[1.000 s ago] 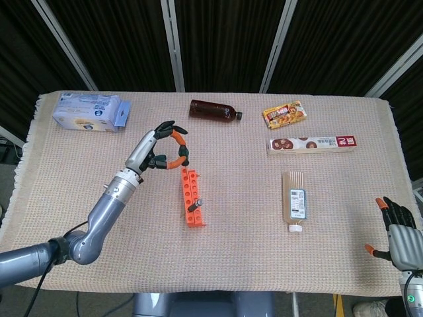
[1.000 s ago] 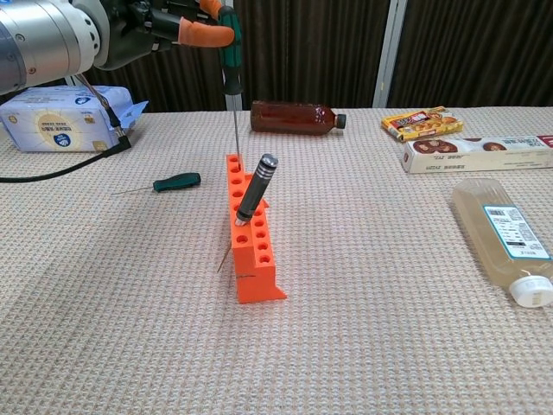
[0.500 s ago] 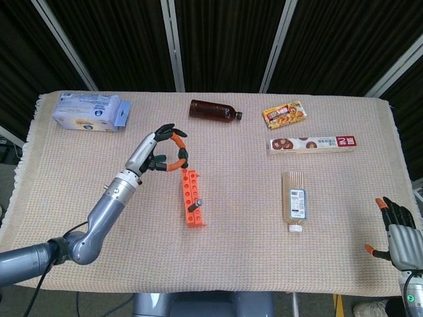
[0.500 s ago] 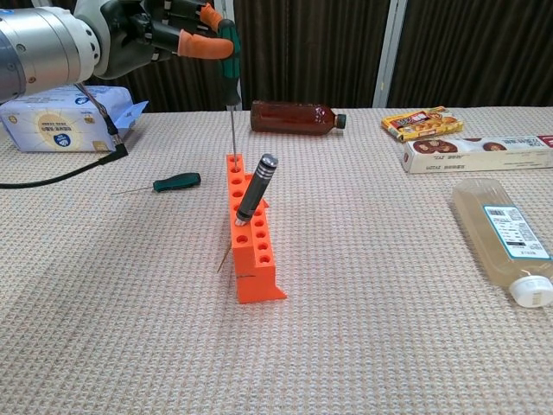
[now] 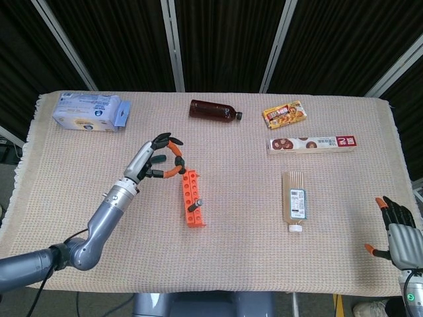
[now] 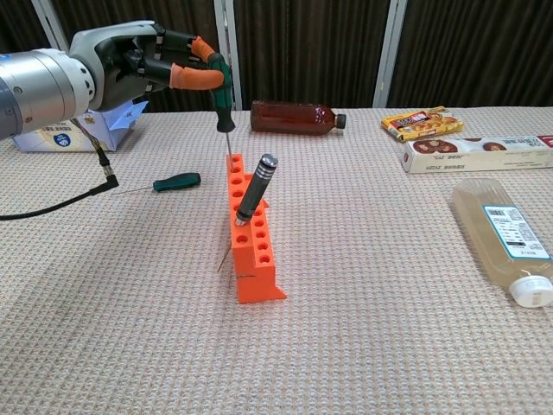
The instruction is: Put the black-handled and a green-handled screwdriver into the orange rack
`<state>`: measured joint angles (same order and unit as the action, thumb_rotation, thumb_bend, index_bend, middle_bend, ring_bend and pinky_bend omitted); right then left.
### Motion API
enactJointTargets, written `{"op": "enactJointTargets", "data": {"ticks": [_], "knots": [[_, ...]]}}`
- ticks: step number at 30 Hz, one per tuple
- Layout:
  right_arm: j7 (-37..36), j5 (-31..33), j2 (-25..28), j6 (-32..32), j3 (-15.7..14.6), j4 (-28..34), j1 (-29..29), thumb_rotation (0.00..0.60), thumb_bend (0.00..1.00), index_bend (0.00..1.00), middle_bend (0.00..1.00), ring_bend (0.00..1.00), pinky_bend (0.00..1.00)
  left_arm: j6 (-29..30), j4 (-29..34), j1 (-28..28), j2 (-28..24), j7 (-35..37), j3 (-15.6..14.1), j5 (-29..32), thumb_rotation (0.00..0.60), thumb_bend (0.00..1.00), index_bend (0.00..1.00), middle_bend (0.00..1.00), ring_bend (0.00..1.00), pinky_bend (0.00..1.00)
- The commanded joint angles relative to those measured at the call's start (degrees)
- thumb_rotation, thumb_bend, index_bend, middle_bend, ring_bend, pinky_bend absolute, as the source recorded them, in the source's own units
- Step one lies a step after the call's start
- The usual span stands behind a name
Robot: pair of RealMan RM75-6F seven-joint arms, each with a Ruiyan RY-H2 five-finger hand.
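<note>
The orange rack (image 6: 251, 252) (image 5: 192, 197) stands mid-table. A black-handled screwdriver (image 6: 256, 189) (image 5: 198, 203) leans in one of its middle holes. My left hand (image 6: 145, 66) (image 5: 156, 160) pinches a green-handled screwdriver (image 6: 223, 99) upright over the rack's far end; its thin shaft reaches down to the far hole, and whether the tip is inside I cannot tell. A second green-handled screwdriver (image 6: 176, 181) lies on the cloth left of the rack. My right hand (image 5: 398, 234) hovers open at the table's near right corner, holding nothing.
A blue-white tissue pack (image 5: 89, 112) lies at the back left and a brown bottle (image 5: 213, 110) at the back centre. A yellow snack box (image 5: 284, 114), a long biscuit box (image 5: 312, 144) and a clear bottle (image 5: 295, 201) lie to the right.
My left hand has come down and towards me with the green-handled screwdriver, lowering its shaft to the rack's far end. The right hand has not moved.
</note>
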<state>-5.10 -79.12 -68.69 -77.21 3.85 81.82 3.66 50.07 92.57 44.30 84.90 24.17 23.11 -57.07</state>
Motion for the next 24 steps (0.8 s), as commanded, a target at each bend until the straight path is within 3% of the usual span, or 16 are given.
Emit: {"op": "enactJointTargets", "data": {"ticks": [1, 24], "knots": [[0.0, 0.1, -0.1, 0.2, 0.0, 0.0, 0.1, 0.600, 0.00, 0.00, 0.00, 0.00, 0.00, 0.0, -0.8, -0.4, 0.7, 0.7, -0.6, -0.7, 0.600, 0.53, 0.70, 0.25, 0.04, 0.00], [0.7, 0.7, 0.0, 0.9, 0.1, 0.2, 0.5, 0.600, 0.00, 0.00, 0.00, 0.00, 0.00, -0.1, -5.6, -0.8, 5.0, -1.8, -3.1, -1.4, 0.600, 0.50, 0.65, 0.23, 0.02, 0.00]]}}
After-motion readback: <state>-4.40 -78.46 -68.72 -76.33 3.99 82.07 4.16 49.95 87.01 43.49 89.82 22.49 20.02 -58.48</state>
